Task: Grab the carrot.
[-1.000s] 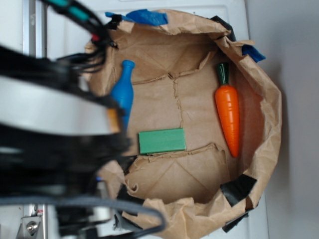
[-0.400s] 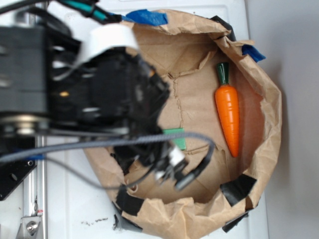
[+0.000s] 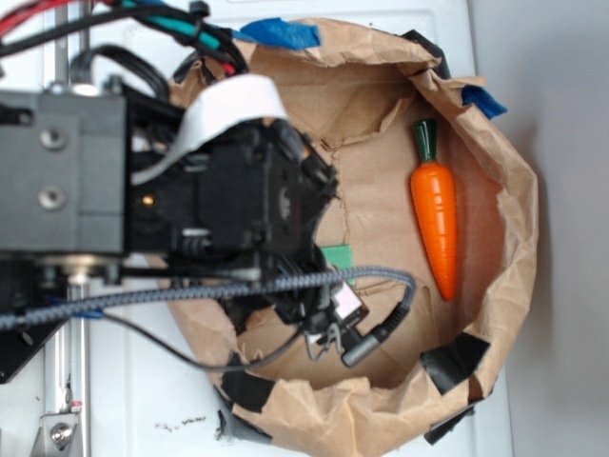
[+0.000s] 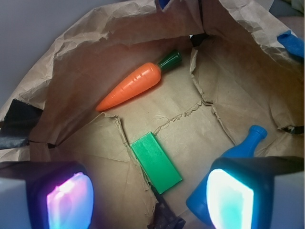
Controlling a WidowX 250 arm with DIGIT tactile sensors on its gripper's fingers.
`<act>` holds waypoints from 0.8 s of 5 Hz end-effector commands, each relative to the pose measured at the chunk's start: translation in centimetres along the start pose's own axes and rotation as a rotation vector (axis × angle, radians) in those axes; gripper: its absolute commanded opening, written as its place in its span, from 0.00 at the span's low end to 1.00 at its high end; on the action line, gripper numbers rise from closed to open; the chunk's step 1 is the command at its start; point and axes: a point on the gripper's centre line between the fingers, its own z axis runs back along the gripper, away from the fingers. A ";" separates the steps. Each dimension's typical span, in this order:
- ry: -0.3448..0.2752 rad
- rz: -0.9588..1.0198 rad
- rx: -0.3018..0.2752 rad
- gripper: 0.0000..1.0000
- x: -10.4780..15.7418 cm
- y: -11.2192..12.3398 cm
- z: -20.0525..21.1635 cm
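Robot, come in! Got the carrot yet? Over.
Tool open, empty, above the bag floor. Carrot untouched by the far wall. Green block sits between tool and carrot; blue bottle off to one side.

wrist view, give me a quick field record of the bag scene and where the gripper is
container: brown paper bag, open
carrot: carrot lies on the bag floor by the far wall, untouched
block: green block lies flat at centre
bottle: blue bottle lies on its side, partly hidden by a finger
gripper: gripper open, above the bag floor, empty
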 end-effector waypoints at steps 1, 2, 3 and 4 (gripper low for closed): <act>-0.063 0.064 -0.048 1.00 1.5 -0.1 -0.6; -0.118 0.130 -0.080 1.00 2.2 -0.9 -3.4; -0.113 0.153 -0.047 1.00 2.8 -0.5 -5.5; -0.127 0.188 -0.026 1.00 3.6 -0.4 -7.0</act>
